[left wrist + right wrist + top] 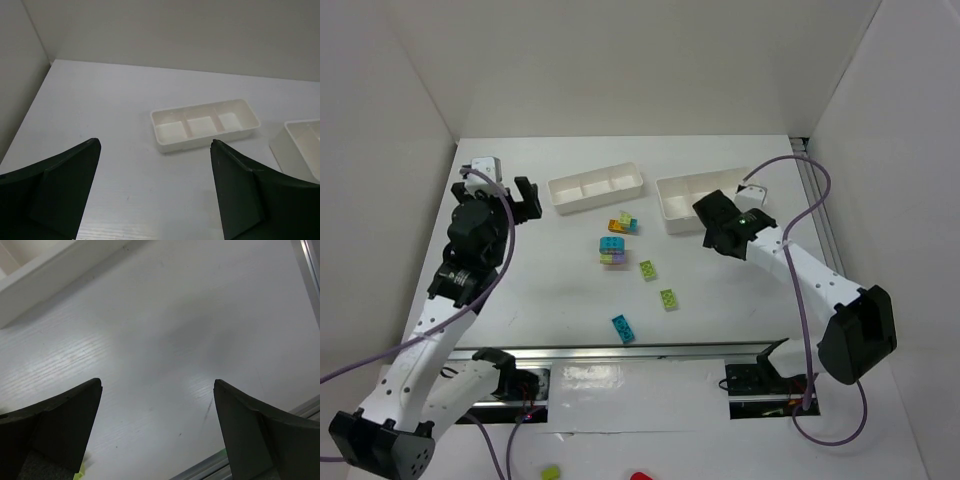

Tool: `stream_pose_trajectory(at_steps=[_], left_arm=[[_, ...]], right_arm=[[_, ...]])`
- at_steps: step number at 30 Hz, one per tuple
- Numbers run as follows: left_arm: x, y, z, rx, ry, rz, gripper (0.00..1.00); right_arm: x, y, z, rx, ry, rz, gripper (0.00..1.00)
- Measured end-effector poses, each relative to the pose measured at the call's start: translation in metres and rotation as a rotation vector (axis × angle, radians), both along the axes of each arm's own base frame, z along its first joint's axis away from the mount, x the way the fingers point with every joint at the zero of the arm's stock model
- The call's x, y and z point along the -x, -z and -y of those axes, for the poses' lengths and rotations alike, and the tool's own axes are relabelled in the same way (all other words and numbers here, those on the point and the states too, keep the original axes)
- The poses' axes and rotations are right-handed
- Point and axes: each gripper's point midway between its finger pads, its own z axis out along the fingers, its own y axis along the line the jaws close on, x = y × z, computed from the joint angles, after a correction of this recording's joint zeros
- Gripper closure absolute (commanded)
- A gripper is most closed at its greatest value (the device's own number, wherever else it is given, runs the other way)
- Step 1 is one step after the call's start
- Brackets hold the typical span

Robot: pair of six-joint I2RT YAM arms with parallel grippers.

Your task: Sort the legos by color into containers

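White table (540,280) — 2 trays (595,188) (678,200), maybe 7 legos (611,244); grippers (155,150) (157,390) spread.

We see a flat white worktop (560,290), w/ plain white walls (620,60) rising at its far, left & right edges. A long silver metal rail (650,352) runs along the near edge, left to right. A thin silver metal strip (817,200) lines the right edge. Past the near edge sits a small red object (640,477), cut off, so we can't tell what it is.
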Motion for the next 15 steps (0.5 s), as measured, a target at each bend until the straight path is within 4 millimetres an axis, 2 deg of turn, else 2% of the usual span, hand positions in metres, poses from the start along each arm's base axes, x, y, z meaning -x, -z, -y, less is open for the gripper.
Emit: stream_pose_trajectory(at_steps=[2, 5, 7, 9, 12, 15], left_arm=[[0.003, 0.006, -0.006, 0.021, -0.047, -0.047, 0.00], [0.003, 0.031, -0.019, 0.042, -0.148, -0.161, 0.00], [0.003, 0.052, -0.021, 0.029, -0.169, -0.257, 0.00], [0.004, 0.064, -0.018, 0.025, -0.163, -0.324, 0.00], [0.005, 0.067, -0.013, 0.034, -0.140, -0.361, 0.00], [0.005, 0.067, -0.008, 0.044, -0.125, -0.361, 0.00]], right_arm=[[0.002, 0.002, -0.004, 0.002, -0.014, -0.004, 0.00], [0.002, 0.001, -0.011, -0.004, -0.038, 0.001, 0.00], [0.001, 0.001, -0.015, -0.013, -0.043, 0.007, 0.00], [0.000, 0.001, -0.017, -0.022, -0.048, 0.014, 0.00], [-0.006, -0.002, -0.029, -0.071, -0.099, 0.029, 0.00], [-0.009, -0.009, -0.063, -0.201, -0.254, 0.058, 0.00]])
